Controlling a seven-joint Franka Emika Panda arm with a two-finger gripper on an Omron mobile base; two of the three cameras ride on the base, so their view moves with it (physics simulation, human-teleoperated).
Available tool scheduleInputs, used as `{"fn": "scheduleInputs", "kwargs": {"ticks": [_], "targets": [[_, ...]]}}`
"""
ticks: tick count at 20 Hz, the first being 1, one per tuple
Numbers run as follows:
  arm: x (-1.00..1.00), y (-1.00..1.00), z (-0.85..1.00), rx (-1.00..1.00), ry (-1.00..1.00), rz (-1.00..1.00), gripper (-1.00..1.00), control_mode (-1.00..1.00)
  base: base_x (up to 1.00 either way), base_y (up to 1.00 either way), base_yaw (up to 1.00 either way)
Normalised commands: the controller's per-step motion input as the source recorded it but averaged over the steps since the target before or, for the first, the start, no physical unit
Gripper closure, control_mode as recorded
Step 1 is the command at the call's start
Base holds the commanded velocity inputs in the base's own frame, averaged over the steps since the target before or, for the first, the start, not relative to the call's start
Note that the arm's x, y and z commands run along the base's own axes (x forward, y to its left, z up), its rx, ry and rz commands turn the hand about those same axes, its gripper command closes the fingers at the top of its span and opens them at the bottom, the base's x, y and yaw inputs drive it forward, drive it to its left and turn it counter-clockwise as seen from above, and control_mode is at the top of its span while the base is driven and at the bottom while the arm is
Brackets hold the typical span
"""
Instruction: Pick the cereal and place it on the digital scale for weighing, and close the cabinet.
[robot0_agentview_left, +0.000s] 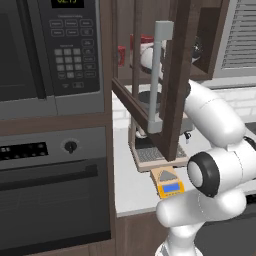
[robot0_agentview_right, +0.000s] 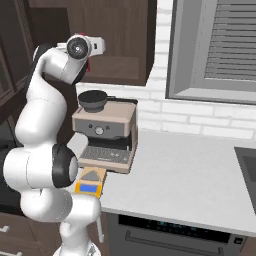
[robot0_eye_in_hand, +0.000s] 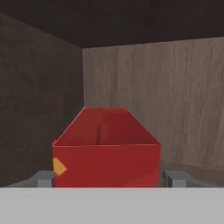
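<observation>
Cereal (robot0_eye_in_hand: 106, 148) sits between gripper (robot0_eye_in_hand: 108, 178) fingers inside cabinet (robot0_eye_in_hand: 183, 96); fingers flank both sides, contact unclear, grip state undeterminable.

One cereal (robot0_eye_in_hand: 105, 144), one digital scale (robot0_agentview_left: 169, 183)

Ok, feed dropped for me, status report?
Gripper straddling cereal inside cabinet, not clamped. Door open. Digital scale bare beside coffee machine.

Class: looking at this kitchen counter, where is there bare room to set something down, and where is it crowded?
Free: the counter stretching right of the coffee machine, below the window. Crowded: the corner by the digital scale, hemmed by the machine, the arm and the open cabinet door.
</observation>
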Motion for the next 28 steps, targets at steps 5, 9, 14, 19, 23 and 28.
{"fn": "scheduleInputs", "kwargs": {"ticks": [5,9,14,19,23,28], "targets": [[0.10,0.13,-0.08,0.00,0.00,0.01,1.00,-1.00,0.00,0.00,0.00],[-0.82,-0.14,0.00,0.00,-0.11,0.00,1.00,-1.00,0.00,0.00,0.00],[-1.00,-0.31,0.00,0.00,-0.16,0.00,1.00,-1.00,0.00,0.00,0.00],[-1.00,-0.10,0.00,0.00,-0.13,0.00,1.00,-1.00,0.00,0.00,0.00],[-1.00,-0.10,0.00,0.00,-0.14,0.00,1.00,-1.00,0.00,0.00,0.00],[-1.00,-0.30,0.06,0.00,0.00,0.00,1.00,-1.00,0.00,0.00,0.00]]}}
